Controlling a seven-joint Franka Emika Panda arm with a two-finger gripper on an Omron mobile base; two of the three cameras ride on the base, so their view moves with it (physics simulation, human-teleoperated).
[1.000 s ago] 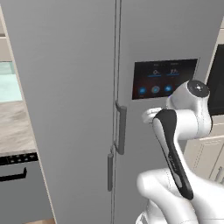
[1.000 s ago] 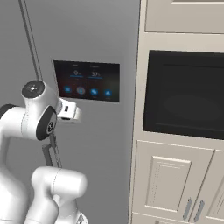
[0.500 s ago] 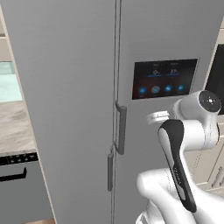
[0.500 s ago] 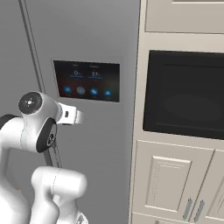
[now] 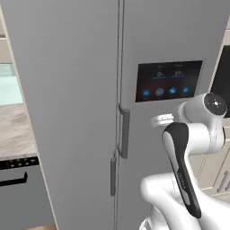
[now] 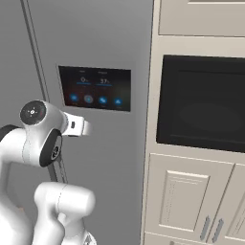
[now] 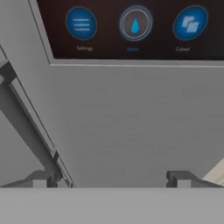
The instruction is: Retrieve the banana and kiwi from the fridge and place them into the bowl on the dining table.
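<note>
Presently the tall grey double-door fridge (image 5: pixel 81 90) stands shut, both doors flush, its dark vertical bar handles (image 5: pixel 124 133) at about 6 o'clock below the centre seam. Black dispenser panel (image 6: pixel 94 88) sits on the right door. Gripper (image 7: pixel 111 179) hangs close before that door, just below the panel, fingertips (image 7: pixel 178 178) spread wide apart, nothing between them. At 3 o'clock, dark built-in oven (image 6: pixel 203 103) in cream cabinets (image 6: pixel 186 201).
</note>
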